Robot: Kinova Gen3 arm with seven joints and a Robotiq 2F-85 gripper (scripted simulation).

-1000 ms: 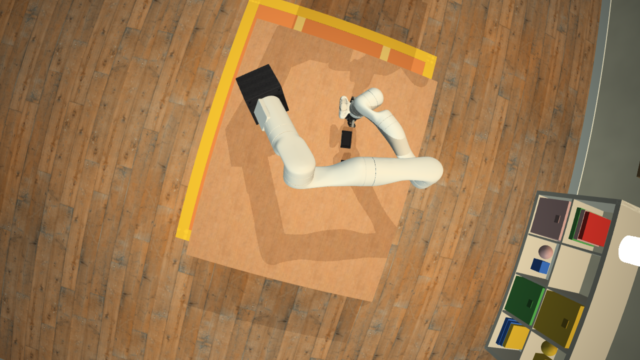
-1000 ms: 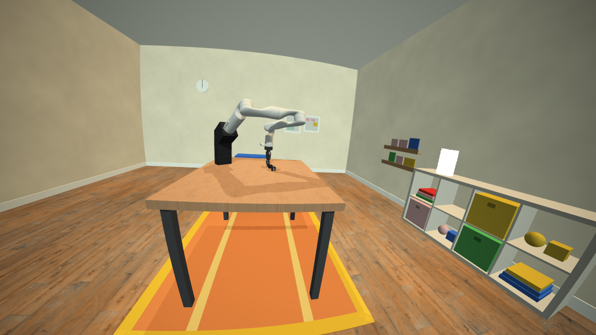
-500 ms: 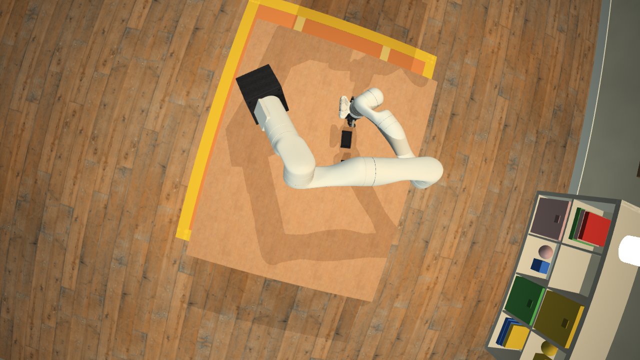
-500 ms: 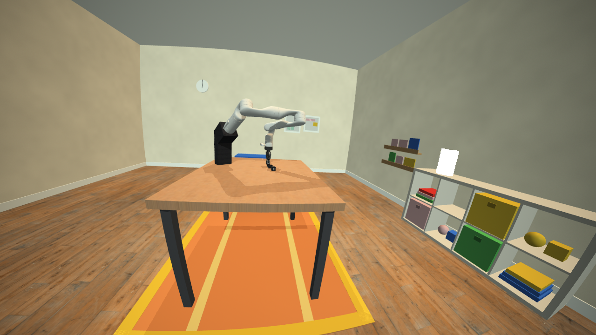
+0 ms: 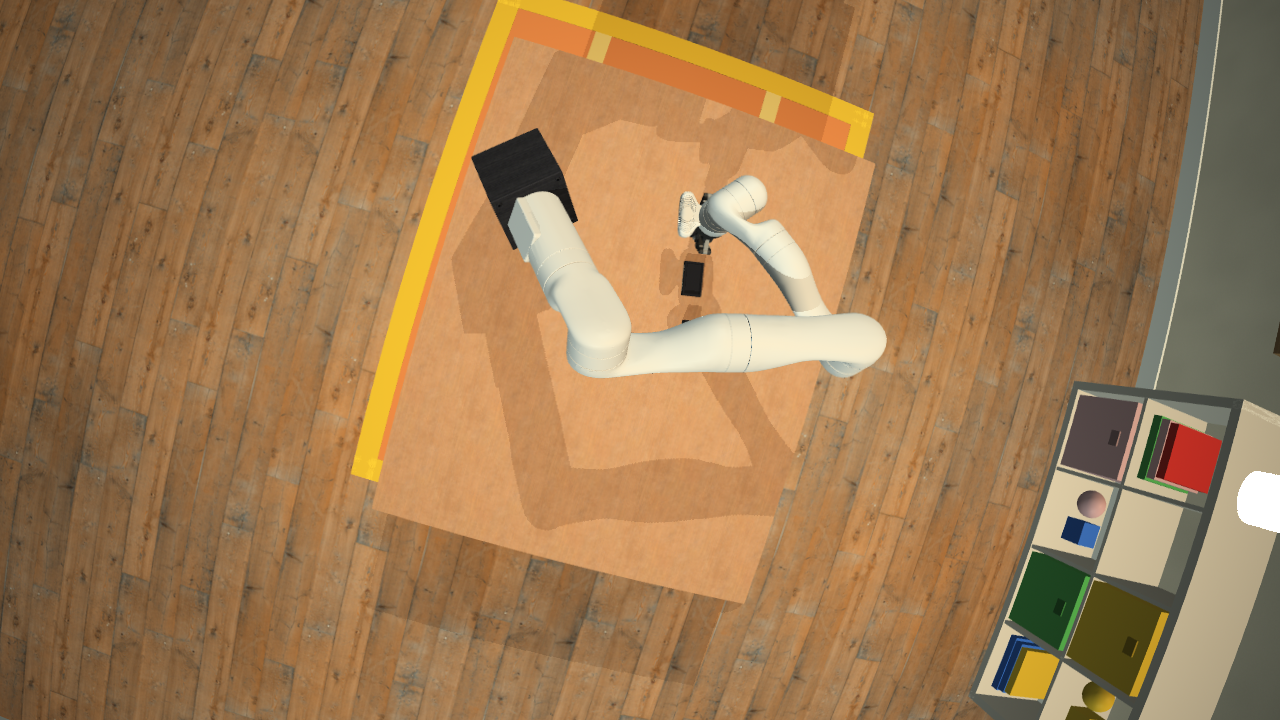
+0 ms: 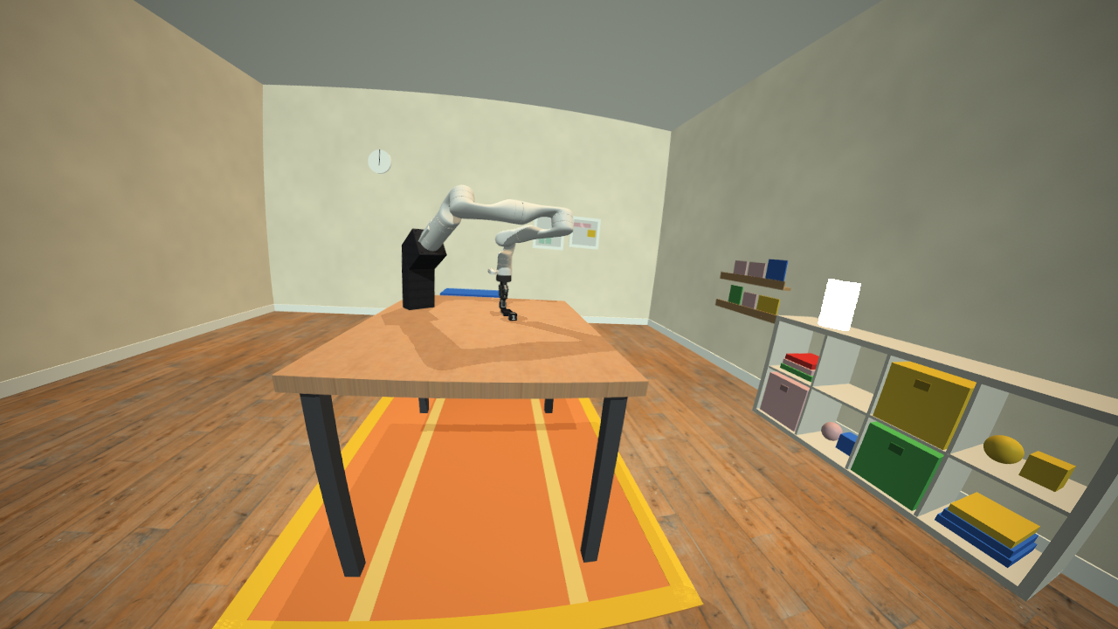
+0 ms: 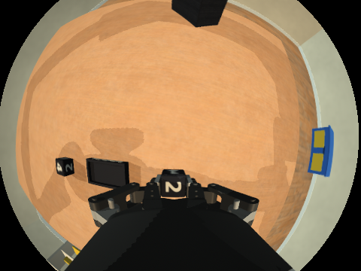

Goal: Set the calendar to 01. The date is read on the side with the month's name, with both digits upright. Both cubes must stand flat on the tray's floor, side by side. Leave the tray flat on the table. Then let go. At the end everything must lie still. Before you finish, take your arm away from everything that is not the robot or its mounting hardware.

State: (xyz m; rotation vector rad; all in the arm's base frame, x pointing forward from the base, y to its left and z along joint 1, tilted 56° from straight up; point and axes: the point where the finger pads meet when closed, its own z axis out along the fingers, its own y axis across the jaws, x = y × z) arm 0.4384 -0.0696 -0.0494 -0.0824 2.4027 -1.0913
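My gripper (image 7: 173,181) is shut on a black cube (image 7: 173,187), whose side towards the wrist camera shows a white 2. In the top and exterior views the gripper points down, low over the table, beside the tray; I cannot tell if the held cube touches the table. The black tray (image 5: 692,278) (image 7: 108,173) lies flat on the table, with nothing in it. The other black cube (image 7: 65,166) (image 6: 513,316) stands on the table past the tray's far end. Its sides show a 4 and a 2 in the wrist view. The arm mostly covers it in the top view.
The black robot base (image 5: 523,170) (image 6: 417,269) stands at one end of the table (image 5: 465,429) (image 6: 461,367). The arm's forearm (image 5: 716,342) passes above the loose cube's side of the table. A shelf unit (image 6: 840,383) stands on the floor, away from the table.
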